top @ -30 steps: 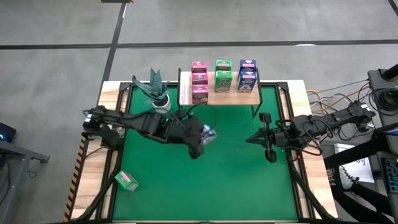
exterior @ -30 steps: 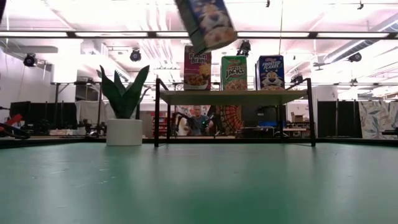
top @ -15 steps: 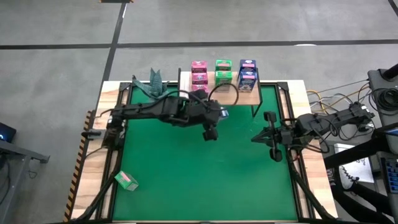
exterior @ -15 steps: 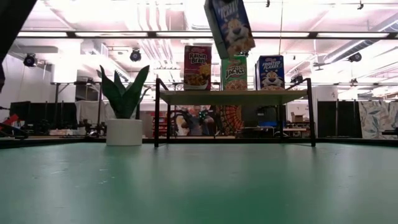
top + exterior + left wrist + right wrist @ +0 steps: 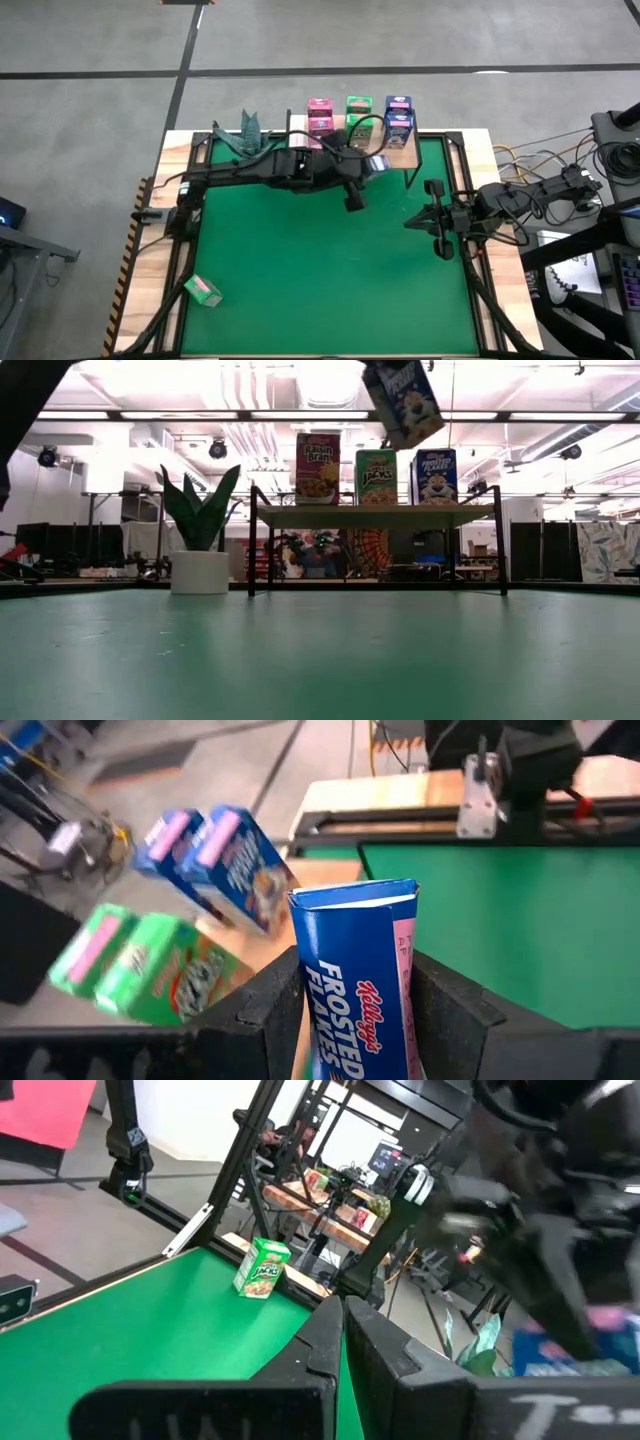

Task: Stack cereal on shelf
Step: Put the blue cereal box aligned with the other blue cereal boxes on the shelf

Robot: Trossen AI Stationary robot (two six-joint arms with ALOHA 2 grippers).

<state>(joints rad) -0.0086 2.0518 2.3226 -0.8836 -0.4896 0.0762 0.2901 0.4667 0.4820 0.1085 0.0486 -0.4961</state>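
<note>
My left gripper [image 5: 368,170] is raised in front of the shelf [image 5: 340,155], shut on a blue cereal box [image 5: 352,970]. In the low view that box [image 5: 405,400] hangs tilted above the shelf board [image 5: 375,516]. Pink [image 5: 320,112], green [image 5: 358,108] and blue [image 5: 398,118] cereal boxes stand in rows on the board. One green box [image 5: 203,290] lies on the mat near the front left corner. My right gripper [image 5: 412,222] waits shut at the table's right side, touching nothing. My left gripper pinches the blue box between its two fingers [image 5: 275,1010], one on each of two opposite sides [image 5: 300,982]. One of the box's narrow sides [image 5: 352,898] sticks out beyond the fingertips. The box is lifted clear, tilted, higher than the shelf board.
A potted plant [image 5: 250,140] stands at the far left, beside the shelf's left post. The green mat [image 5: 330,290] lies open in the middle and near part. Black frame rails run along the table's edges [image 5: 465,170].
My left gripper has carried the blue box toward the far edge and to the right, up to the shelf front, rising a little. It has rolled, but the box leans the same way as a second ago.
</note>
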